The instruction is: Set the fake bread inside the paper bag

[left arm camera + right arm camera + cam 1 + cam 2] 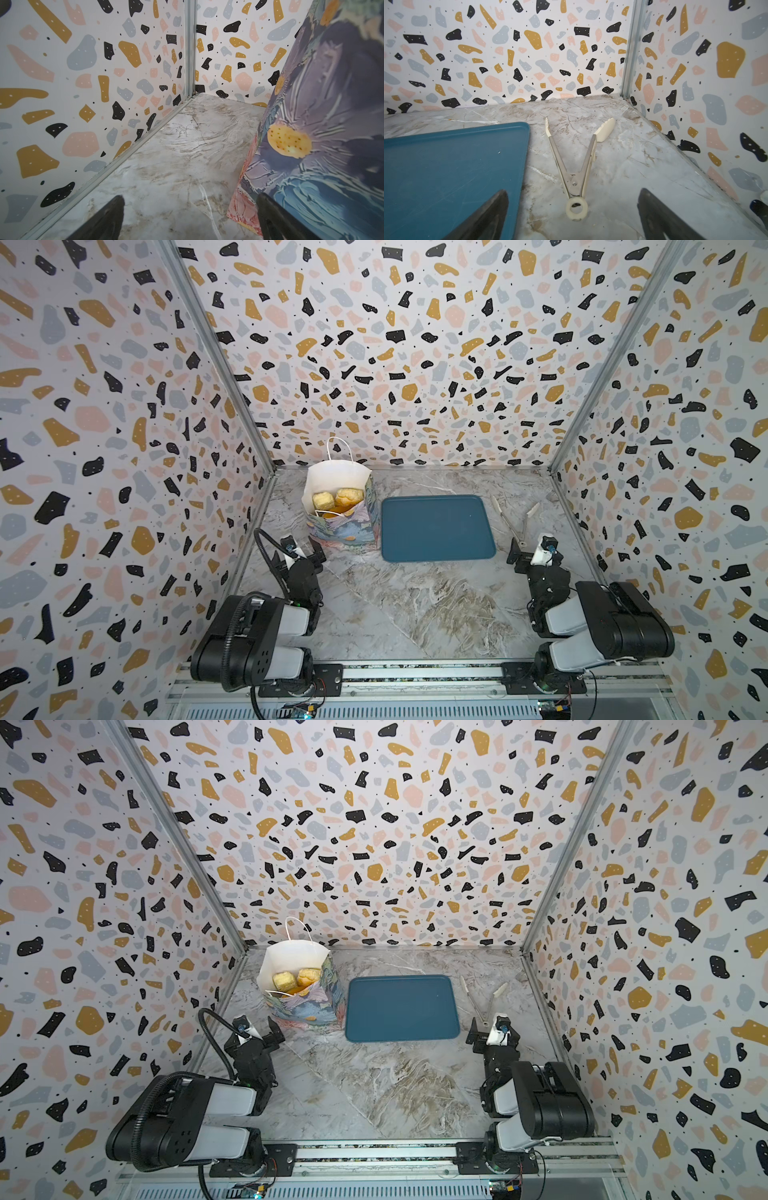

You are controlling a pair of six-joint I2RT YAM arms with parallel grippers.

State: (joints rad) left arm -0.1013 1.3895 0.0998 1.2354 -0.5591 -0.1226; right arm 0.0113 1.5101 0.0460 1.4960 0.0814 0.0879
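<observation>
I see both grippers spread wide, gripping nothing. The left gripper [190, 198] sits at 7 o'clock of the upright paper bag [345, 526], which holds the fake bread [348, 497]. At the bag's 3 o'clock lies the blue tray [436, 526]. The right gripper [573, 193] sits at 6 o'clock of the tongs [574, 182].

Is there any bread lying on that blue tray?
No, the blue tray is bare in both top views, and the only fake bread that shows sits inside the paper bag.
</observation>
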